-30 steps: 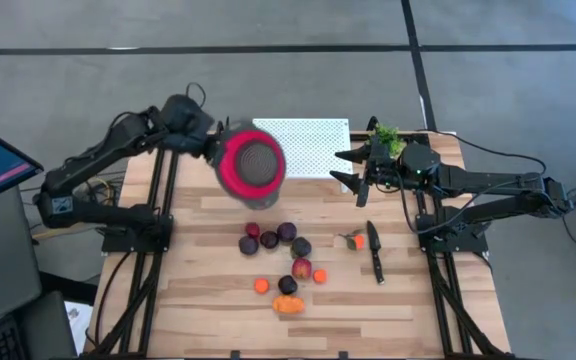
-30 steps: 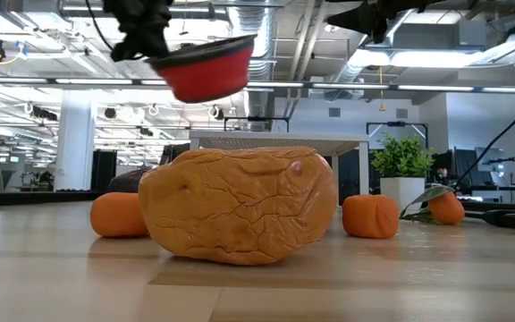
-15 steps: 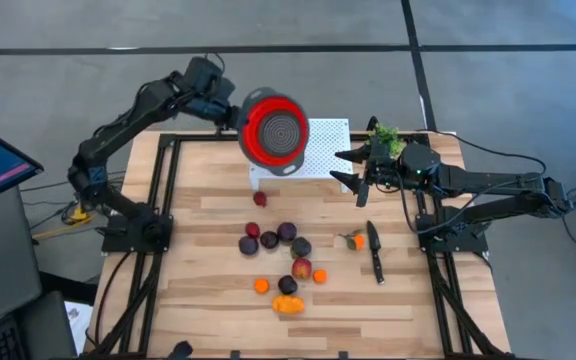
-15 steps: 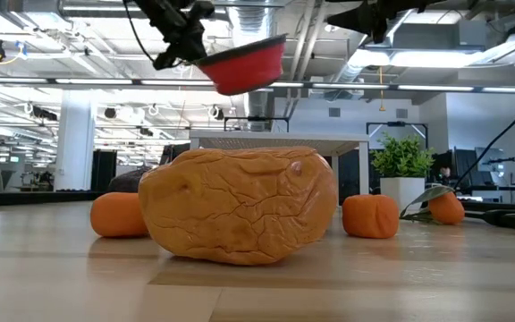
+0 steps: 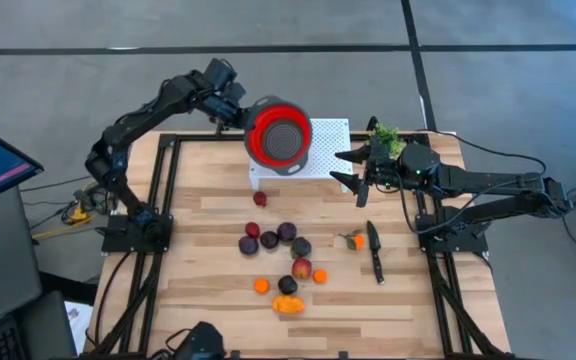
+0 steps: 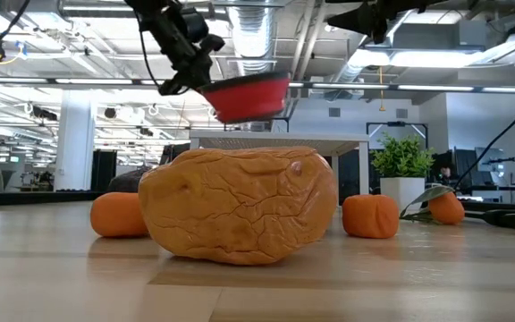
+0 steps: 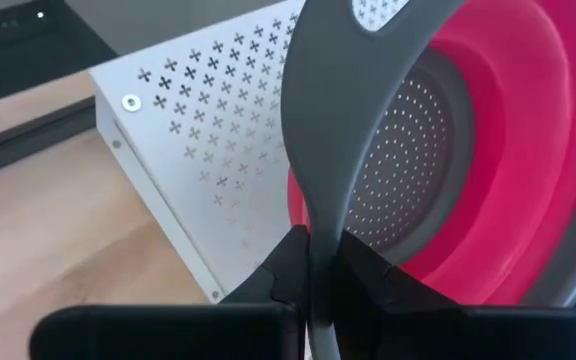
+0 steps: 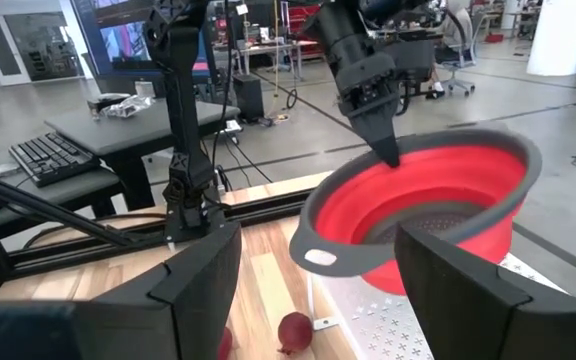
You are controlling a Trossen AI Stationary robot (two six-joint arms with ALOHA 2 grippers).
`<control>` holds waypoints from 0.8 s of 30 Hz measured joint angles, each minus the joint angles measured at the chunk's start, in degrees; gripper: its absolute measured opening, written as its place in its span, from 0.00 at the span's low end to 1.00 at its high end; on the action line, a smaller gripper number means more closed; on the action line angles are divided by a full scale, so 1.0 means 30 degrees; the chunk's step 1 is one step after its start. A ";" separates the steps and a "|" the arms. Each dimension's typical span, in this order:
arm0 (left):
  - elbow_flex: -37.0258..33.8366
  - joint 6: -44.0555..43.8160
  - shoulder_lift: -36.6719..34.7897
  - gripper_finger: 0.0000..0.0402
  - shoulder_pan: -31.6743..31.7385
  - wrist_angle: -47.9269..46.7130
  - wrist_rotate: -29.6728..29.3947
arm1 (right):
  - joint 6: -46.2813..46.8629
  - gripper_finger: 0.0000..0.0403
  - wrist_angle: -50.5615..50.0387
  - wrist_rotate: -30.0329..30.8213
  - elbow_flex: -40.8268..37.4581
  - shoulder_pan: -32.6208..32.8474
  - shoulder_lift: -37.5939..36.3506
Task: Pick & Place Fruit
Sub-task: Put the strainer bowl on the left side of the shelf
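Left tool point(image 5: 240, 112) pinched shut on the grey handle of the red colander point(image 5: 279, 135), which hung above the white perforated panel point(image 5: 323, 135).
Your right tool point(image 5: 353, 168) waited beside the panel with fingers spread wide, holding nothing. The fruit point(image 5: 283, 250) lay clustered mid-surface point(image 5: 208, 290), with one red piece point(image 5: 260, 198) apart, near the panel; the large orange piece point(image 6: 238, 207) was nearest the low camera.
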 joint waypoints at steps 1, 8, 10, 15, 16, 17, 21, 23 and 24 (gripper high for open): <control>0.0000 -0.0002 0.0122 0.05 -0.0007 -0.0003 -0.0003 | 0.0000 0.65 0.0000 0.0000 0.0000 0.0007 0.0000; -0.0015 0.0003 0.0425 0.05 0.0108 -0.0038 -0.0059 | 0.0003 0.65 -0.0362 -0.0004 0.0000 0.0058 0.0000; -0.0022 0.0011 0.0421 0.05 0.0146 -0.0061 -0.0281 | 0.0009 0.65 -0.0386 -0.0004 0.0000 0.0058 0.0000; -0.0022 0.0003 0.0412 0.05 0.0153 -0.0073 -0.0656 | 0.0331 0.65 -0.0393 -0.0004 0.0000 0.0051 0.0000; -0.0022 0.0003 0.0412 0.05 0.0153 -0.0066 -0.0656 | 0.0331 0.65 -0.0386 -0.0004 0.0000 0.0051 0.0000; -0.0100 0.0009 0.0412 0.05 0.0147 -0.0006 -0.0662 | 0.0331 0.65 -0.0365 -0.0004 0.0000 0.0051 0.0000; -0.0648 -0.0004 0.0412 0.05 0.0142 -0.0011 -0.0685 | 0.0439 0.65 -0.0335 -0.0007 0.0000 0.0055 0.0000; -0.0855 -0.0013 0.0403 0.05 0.0175 0.0067 -0.0661 | 0.0506 0.65 -0.0328 -0.0006 0.0000 0.0058 0.0000; -0.0920 -0.0032 0.0397 0.05 0.0175 0.0081 -0.0648 | 0.0506 0.65 -0.0329 -0.0004 0.0000 0.0057 0.0000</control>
